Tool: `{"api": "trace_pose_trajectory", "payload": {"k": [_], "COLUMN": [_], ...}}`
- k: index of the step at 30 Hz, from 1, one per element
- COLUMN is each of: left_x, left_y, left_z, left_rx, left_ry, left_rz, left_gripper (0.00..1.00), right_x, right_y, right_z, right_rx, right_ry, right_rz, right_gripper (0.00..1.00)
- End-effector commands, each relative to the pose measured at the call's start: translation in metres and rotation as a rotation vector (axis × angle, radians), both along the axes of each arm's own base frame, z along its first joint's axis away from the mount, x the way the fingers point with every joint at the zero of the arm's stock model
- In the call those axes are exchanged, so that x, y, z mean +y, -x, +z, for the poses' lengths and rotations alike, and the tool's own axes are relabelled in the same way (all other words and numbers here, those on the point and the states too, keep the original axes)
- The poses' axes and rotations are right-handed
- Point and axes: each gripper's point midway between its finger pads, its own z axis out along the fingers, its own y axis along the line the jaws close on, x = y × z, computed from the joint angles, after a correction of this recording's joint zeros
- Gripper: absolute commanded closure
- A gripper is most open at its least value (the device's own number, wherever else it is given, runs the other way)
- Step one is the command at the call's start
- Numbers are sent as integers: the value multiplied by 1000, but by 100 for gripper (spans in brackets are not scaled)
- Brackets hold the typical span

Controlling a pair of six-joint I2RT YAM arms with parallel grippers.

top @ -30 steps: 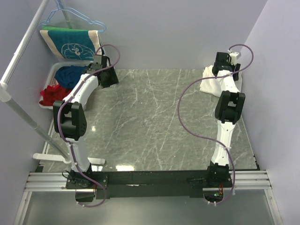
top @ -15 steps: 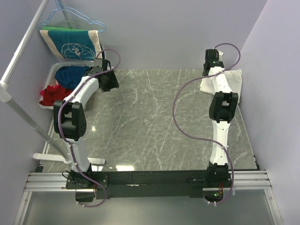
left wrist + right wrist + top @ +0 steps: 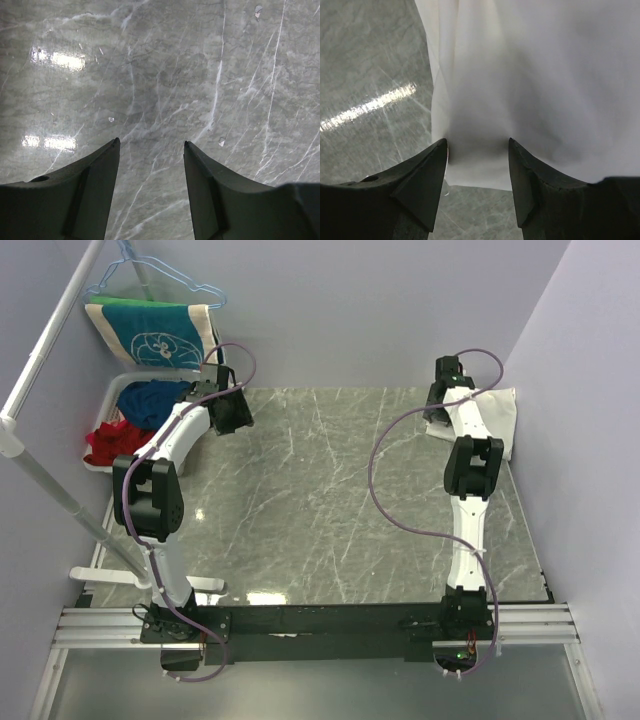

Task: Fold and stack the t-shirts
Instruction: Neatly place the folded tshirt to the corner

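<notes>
A folded cream-white t-shirt [image 3: 497,412] lies at the table's far right corner, plain side up; no print shows. In the right wrist view the shirt [image 3: 520,75] fills the top and right. My right gripper [image 3: 477,141] is open, its fingers standing over the shirt's near left corner with nothing held; in the top view it [image 3: 441,390] sits at the shirt's left edge. My left gripper [image 3: 151,142] is open and empty over bare marble, at the far left of the table [image 3: 228,410].
A white basket [image 3: 120,390] holds blue and red clothes beside the table's far left. A teal printed cloth [image 3: 150,332] hangs from a rack [image 3: 40,370] with a blue hanger. The marble table [image 3: 320,500] has walls behind and on the right.
The right arm has swung left and down, from over the shirt to its left edge. The shirt now lies flatter and more spread. The left gripper has barely moved.
</notes>
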Motion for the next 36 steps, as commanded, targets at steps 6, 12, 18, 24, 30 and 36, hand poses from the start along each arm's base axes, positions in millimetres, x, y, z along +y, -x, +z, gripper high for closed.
{"api": "trace_pose_trajectory", "payload": {"k": [6, 12, 18, 24, 30, 36], "left_x": [-1, -3, -3, -3, -3, -2], "left_y": [-9, -14, -14, -9, -1, 5], "left_z": [36, 41, 43, 44, 44, 45], "left_rx": [-97, -111, -120, -125, -128, -130], "left_ry": [27, 27, 30, 28, 32, 28], "left_rz": [8, 1, -4, -16, -28, -34], "left_gripper": [41, 40, 40, 40, 40, 40], "right_x": [13, 27, 30, 6, -16, -7], "right_y": [20, 57, 96, 128, 131, 107], "right_z": [-10, -25, -35, -32, -7, 53], "right_rx": [95, 220, 334, 400, 321, 61], "right_ry": [-115, -194, -214, -142, -97, -159], "right_rz": [18, 18, -6, -99, -180, -165], "right_gripper": [41, 47, 58, 65, 70, 51]}}
